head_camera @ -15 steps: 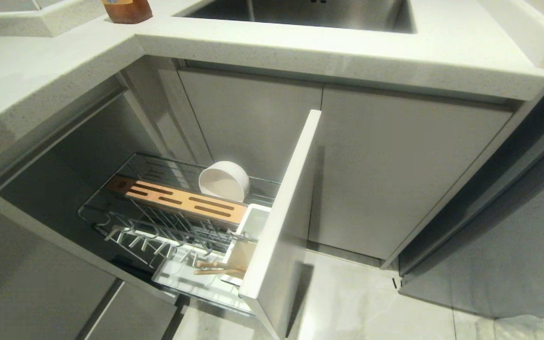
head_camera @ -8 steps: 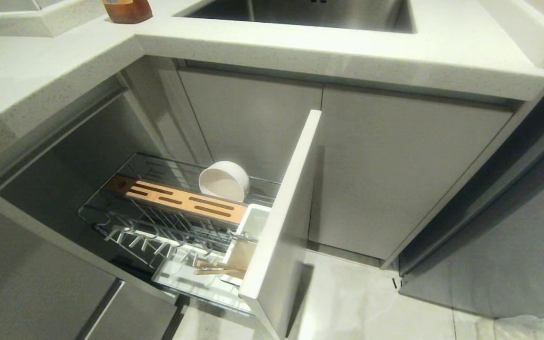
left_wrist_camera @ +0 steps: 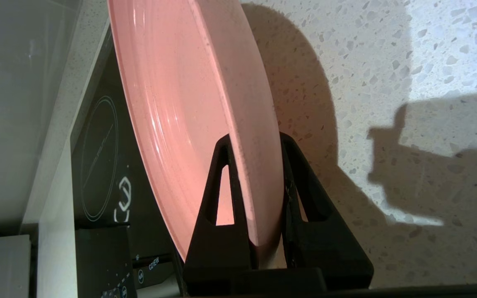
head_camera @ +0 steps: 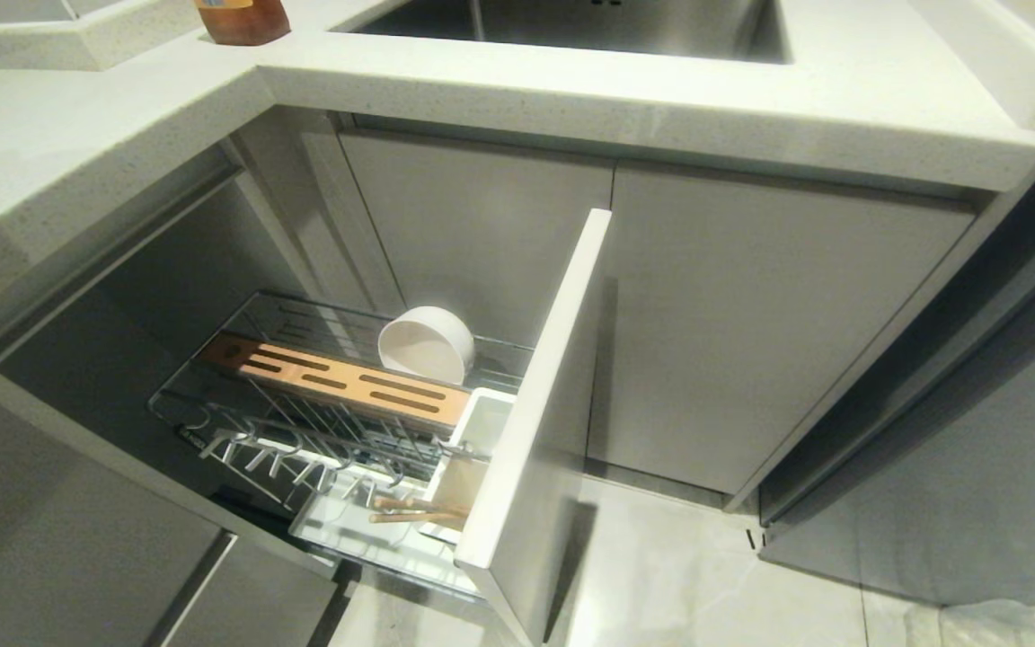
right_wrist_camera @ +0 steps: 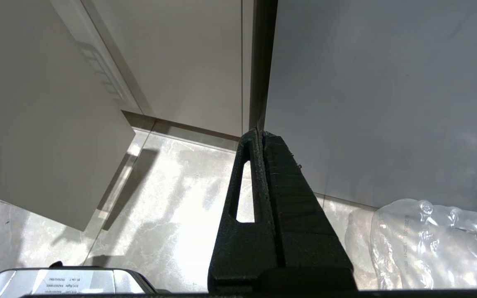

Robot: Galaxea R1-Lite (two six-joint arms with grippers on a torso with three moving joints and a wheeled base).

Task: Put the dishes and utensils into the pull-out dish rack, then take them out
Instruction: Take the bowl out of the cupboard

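In the left wrist view my left gripper [left_wrist_camera: 254, 138] is shut on the rim of the pink plate [left_wrist_camera: 172, 82]. It holds the plate on edge above the speckled countertop [left_wrist_camera: 387, 62]. The pull-out dish rack [head_camera: 302, 431] stands drawn out under the counter, its white front panel [head_camera: 535, 404] on the right. The white bowl [head_camera: 428, 343] leans on its side behind the slotted wood strip [head_camera: 338, 377]. The chopsticks [head_camera: 414, 510] lie at the rack's near end by the white utensil cup [head_camera: 482, 427]. My right gripper [right_wrist_camera: 261, 134] is shut and empty, hanging low over the floor. Neither arm shows in the head view.
A black induction hob [left_wrist_camera: 97, 165] is set in the counter beside the held plate. The steel sink [head_camera: 571, 22] and an amber bottle [head_camera: 242, 18] sit on the counter above the rack. A clear plastic bag [right_wrist_camera: 429, 244] lies on the floor by the right gripper.
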